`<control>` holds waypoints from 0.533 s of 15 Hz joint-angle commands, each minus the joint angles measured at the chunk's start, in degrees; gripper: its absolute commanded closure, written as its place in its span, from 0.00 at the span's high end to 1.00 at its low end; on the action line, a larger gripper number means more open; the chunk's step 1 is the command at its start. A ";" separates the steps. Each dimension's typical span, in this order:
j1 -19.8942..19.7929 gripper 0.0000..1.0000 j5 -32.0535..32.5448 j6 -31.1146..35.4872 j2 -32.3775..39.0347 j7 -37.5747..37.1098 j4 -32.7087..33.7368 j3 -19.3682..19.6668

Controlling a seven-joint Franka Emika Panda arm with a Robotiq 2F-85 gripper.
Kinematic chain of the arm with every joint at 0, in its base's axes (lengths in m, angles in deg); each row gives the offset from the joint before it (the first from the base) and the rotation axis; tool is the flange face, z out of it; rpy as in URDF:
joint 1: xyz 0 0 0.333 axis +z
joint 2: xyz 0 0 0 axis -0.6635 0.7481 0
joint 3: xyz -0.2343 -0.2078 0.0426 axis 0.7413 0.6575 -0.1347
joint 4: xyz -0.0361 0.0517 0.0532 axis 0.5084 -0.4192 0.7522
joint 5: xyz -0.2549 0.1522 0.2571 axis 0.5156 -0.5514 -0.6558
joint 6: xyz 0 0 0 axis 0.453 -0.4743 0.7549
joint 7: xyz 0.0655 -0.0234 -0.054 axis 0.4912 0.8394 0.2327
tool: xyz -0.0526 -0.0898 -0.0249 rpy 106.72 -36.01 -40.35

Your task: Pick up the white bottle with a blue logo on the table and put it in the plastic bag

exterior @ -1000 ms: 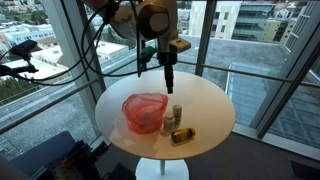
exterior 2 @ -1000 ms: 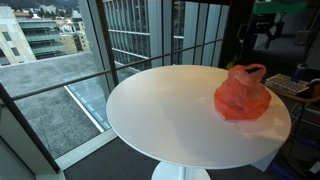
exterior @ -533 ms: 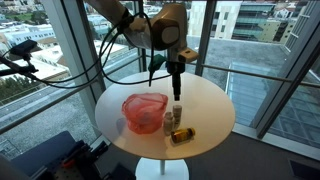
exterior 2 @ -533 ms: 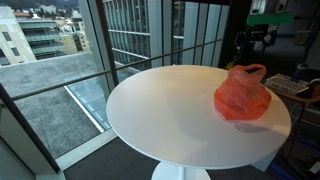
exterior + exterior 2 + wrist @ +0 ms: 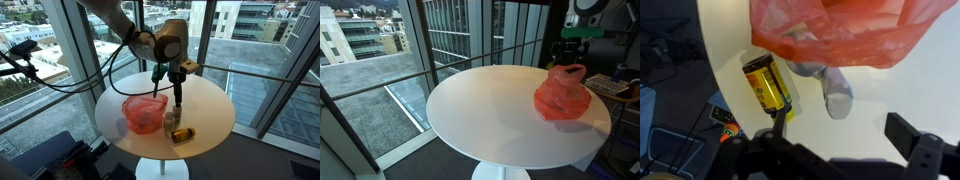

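A white bottle stands on the round white table, close to the red plastic bag. In the wrist view the bottle points out from under the bag's edge; its logo does not show. My gripper hangs open just above the bottle. In the wrist view its two fingers straddle the bare table just short of the bottle's cap. In an exterior view the gripper is behind the bag, and the bottle is hidden.
A yellow-labelled amber bottle lies on its side next to the white bottle; it also shows in the wrist view. Another small bottle stands against the bag. Glass walls surround the table. Cables hang from the arm.
My gripper has moved down and toward the bottles, from well above the table to just over the white bottle. The bag and bottles have not moved.
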 commanded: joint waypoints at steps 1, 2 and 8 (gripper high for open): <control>0.61 1.00 -2.84 0.89 2.22 3.20 1.50 0.59; 0.65 1.00 -3.34 1.26 2.69 3.72 1.53 0.57; 1.05 1.00 -4.27 1.48 5.22 4.78 2.80 1.20</control>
